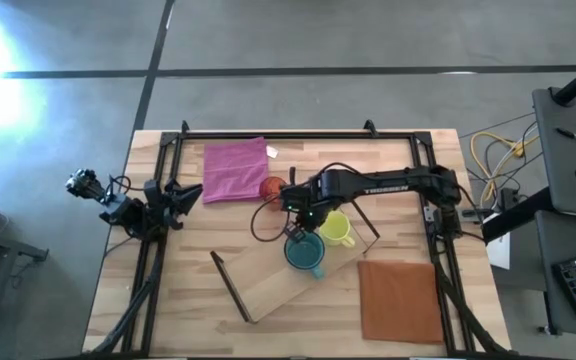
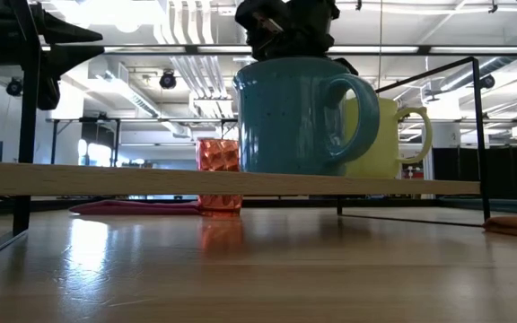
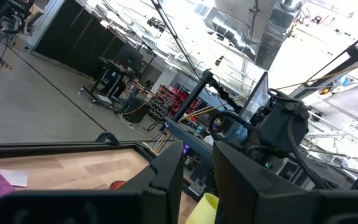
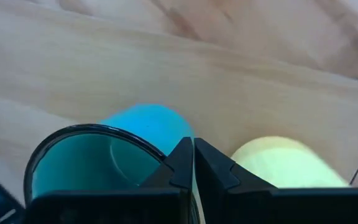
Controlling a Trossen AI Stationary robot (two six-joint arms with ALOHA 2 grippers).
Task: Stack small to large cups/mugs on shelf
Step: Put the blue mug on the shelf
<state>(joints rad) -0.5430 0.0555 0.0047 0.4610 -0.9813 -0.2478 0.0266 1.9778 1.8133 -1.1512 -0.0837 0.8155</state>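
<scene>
Right tool (image 1: 301, 232) sits over the teal mug (image 1: 305, 252), fingers pressed together by its rim, both on the outside. Teal mug stands upright on the shelf (image 1: 298, 270), a light plank lying diagonally on the worktop (image 1: 188, 290). Yellow-green mug (image 1: 335, 229) stands just beside it on the plank, handle out. Small orange-red cup (image 1: 272, 187) is off the shelf, on the worktop next to the pink cloth (image 1: 235, 170). Left tool (image 1: 190, 193) waits at the left edge, fingers apart. Brown mat (image 1: 400, 300) lies near the right front corner.
</scene>
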